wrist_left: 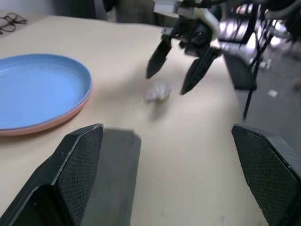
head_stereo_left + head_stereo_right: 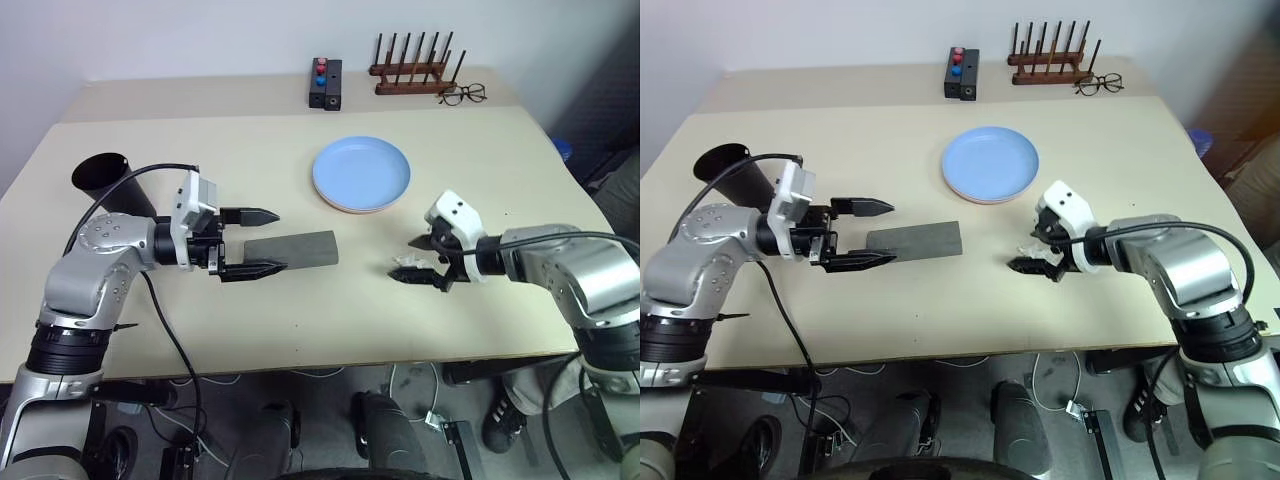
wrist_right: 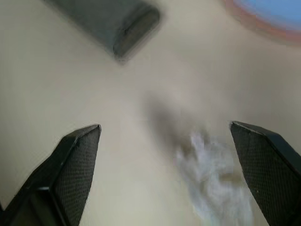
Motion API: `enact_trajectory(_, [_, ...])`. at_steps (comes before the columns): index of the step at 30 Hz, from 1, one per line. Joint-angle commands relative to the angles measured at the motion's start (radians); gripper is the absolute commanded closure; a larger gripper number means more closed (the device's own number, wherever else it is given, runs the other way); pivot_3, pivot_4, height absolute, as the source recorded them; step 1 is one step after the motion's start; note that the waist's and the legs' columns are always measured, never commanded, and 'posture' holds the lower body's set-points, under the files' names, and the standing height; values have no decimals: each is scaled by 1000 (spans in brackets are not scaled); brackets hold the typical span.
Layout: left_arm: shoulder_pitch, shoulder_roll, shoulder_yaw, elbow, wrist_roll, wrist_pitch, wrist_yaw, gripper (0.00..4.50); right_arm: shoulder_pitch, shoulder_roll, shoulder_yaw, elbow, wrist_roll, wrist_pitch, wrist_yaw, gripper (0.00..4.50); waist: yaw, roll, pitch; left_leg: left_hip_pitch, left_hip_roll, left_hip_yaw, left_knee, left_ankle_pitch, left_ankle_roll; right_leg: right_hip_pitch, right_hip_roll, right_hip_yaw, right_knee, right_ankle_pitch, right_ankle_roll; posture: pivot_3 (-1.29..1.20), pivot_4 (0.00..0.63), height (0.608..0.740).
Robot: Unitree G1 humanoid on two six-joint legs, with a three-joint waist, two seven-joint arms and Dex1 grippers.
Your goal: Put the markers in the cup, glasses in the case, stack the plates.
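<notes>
The light blue plate (image 2: 361,170) lies on the pink plate (image 2: 345,207), stacked at the table's centre back. The grey case (image 2: 295,250) lies flat with its lid down. My left gripper (image 2: 262,242) is open at the case's left end, one finger on each side of it and gripping nothing. The black cup (image 2: 105,180) stands at the far left behind that arm. My right gripper (image 2: 416,260) is open and empty, tilted down over a small white crumpled scrap (image 3: 211,169) on the table. The markers are out of view.
At the back edge stand a black box with red and blue knobs (image 2: 324,83) and a wooden peg rack (image 2: 412,72). Thin wire-rimmed spectacles (image 2: 462,94) lie beside the rack. Bare tabletop (image 2: 330,320) stretches along the front.
</notes>
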Motion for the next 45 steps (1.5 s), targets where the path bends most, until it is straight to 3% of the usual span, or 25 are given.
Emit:
enact_trajectory(1, [-46, -7, 13, 16, 4, -28, -5, 0, 0, 17, 13, 11, -42, -59, -47, 274, 0, 0, 0, 0, 0, 0, 0, 0, 0, 0, 0, 0, 0, 0, 0, 0, 150, 740])
enact_trajectory(3, [-54, -11, 17, 22, 3, -35, -6, 0, 8, 7, 49, 37, -87, -115, -56, 852, 0, 0, 0, 0, 0, 0, 1, 0, 0, 0, 0, 0, 0, 0, 0, 0, 150, 740])
enact_trajectory(10, [-49, -12, 60, 21, -26, -18, 17, 0, -18, 11, 84, 114, -154, -215, -46, 4483, -2, 0, 0, 0, 0, 0, 0, 2, -4, 0, 0, 0, 0, 0, 0, 0, 150, 740])
enact_trajectory(16, [-55, -64, 153, 47, -70, 18, 156, 0, -264, 195, -105, 167, 16, -156, -71, 4483, -8, 1, 1, 0, 0, 0, 0, 2, -4, -1, 1, 1, 1, 0, 0, 0, 150, 740])
enact_trajectory(19, [-56, -89, 167, 34, -57, 17, 228, 0, -379, 277, -142, 299, -8, -229, -133, 4483, 0, 0, 0, 0, 0, -1, 0, 3, -5, 0, 1, 0, 0, 0, 0, 0, 150, 740])
enact_trajectory(23, [-38, -122, 182, 21, -31, 22, 352, 0, -465, 337, -43, 528, -168, -466, -190, 4483, 2, -2, -1, 0, -2, -1, 1, 3, -5, 1, -1, -1, -1, 1, 1, 0, 150, 740])
enact_trajectory(26, [0, -134, 192, -16, -54, 29, 371, 0, -513, 401, -60, 698, -186, -532, -218, 4483, -7, -2, -1, 0, -2, 0, 0, 3, -5, 0, -1, 0, -1, 1, 1, 0, 150, 740])
enact_trajectory(29, [35, -140, 208, -60, -67, 29, 394, 0, -514, 422, 2, 793, -268, -638, -208, 3613, -11, -2, -1, -2, -1, 0, -1, 3, -5, -3, 0, 0, 0, 1, 1, 0, 150, 740])
enact_trajectory(35, [111, -124, 240, -145, -110, 52, 406, 0, -485, 372, -56, 728, -236, -654, -131, 688, -10, -1, -1, -5, -1, 1, 0, 3, -6, -7, 0, 1, 1, 1, 1, 0, 150, 740])
enact_trajectory(40, [179, -87, 282, -163, -196, 95, 340, 0, -372, 269, -155, 417, -48, -568, 68, 688, -3, -1, -1, -5, -1, 0, 0, 3, -6, -7, 0, 1, 1, 1, 1, 0, 150, 740])
enact_trajectory(45, [269, -50, 261, -165, -164, 59, 269, 0, -100, 104, -276, 81, 119, -485, 194, 688, 0, -1, -1, -4, -1, -1, 0, 2, -4, -3, 0, 0, -2, 1, 1, 0, 150, 740])
